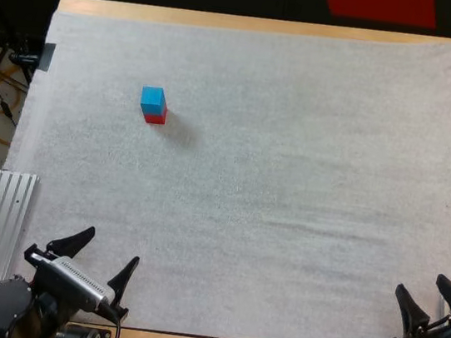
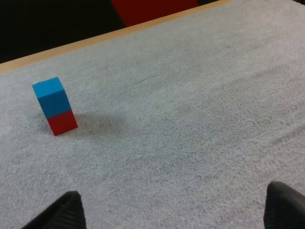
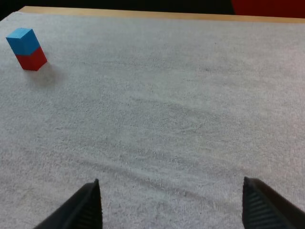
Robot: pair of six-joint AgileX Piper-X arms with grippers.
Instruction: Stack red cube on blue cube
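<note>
Red cube [image 1: 156, 117] sits largely hidden beneath the blue cube [image 1: 152, 98].

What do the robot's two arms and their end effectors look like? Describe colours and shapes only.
The left end effector and the right end effector look alike. Each has two black fingers, wedge-shaped and tapering to pointed tips, with fine ribbing on the surface. The left arm is black, with a rounded joint housing.

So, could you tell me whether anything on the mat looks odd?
Yes: the blue cube sits on top of the red cube, toward the far left of the mat, the reverse of the order the task wants. Nothing else stands out.
</note>
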